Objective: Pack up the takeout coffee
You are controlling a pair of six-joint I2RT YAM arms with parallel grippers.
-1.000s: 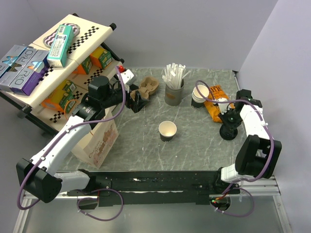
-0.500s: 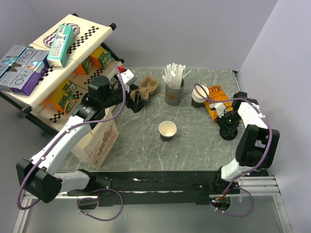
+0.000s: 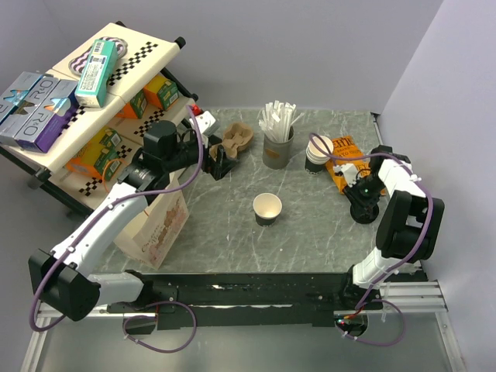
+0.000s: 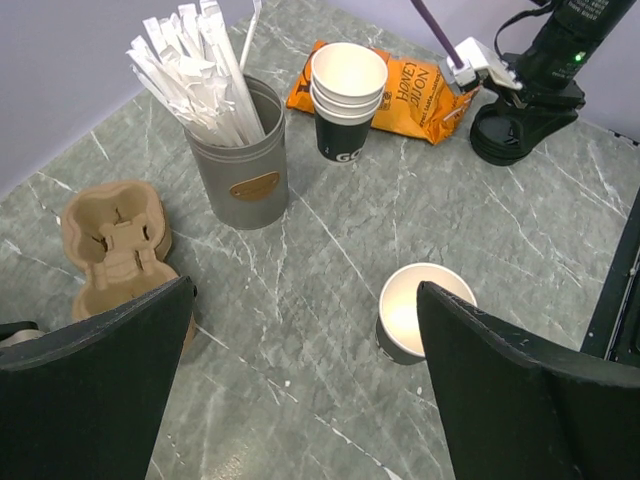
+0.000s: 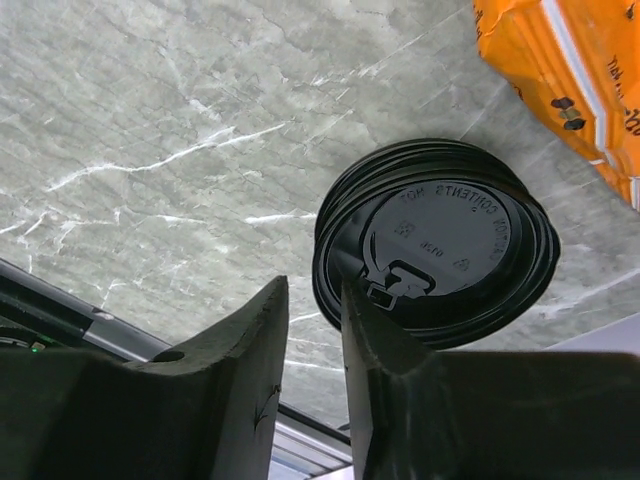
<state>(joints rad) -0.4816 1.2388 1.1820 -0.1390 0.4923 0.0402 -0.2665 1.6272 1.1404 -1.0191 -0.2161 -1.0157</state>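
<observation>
A small dark paper cup [image 3: 267, 208] stands open, without a lid, in the middle of the table; it also shows in the left wrist view [image 4: 420, 315]. No cup with a black top is in view. A stack of loose black lids [image 5: 440, 245] lies at the right [image 3: 364, 211]. My right gripper [image 5: 315, 300] hangs right over the stack's near rim, its jaws a narrow gap apart with table showing between them. My left gripper [image 4: 300, 400] is wide open and empty, high above the table by the cup carriers [image 3: 219, 159].
A brown paper bag [image 3: 159, 221] stands at the left under my left arm. Pulp cup carriers [image 4: 115, 245], a tin of straws [image 4: 240, 150], stacked white cups [image 4: 345, 95] and an orange snack bag [image 4: 420, 90] line the back. A shelf of boxes [image 3: 70, 101] is far left.
My right arm has lowered its gripper a little and turned it slightly over the lid stack. My left arm has barely moved.
</observation>
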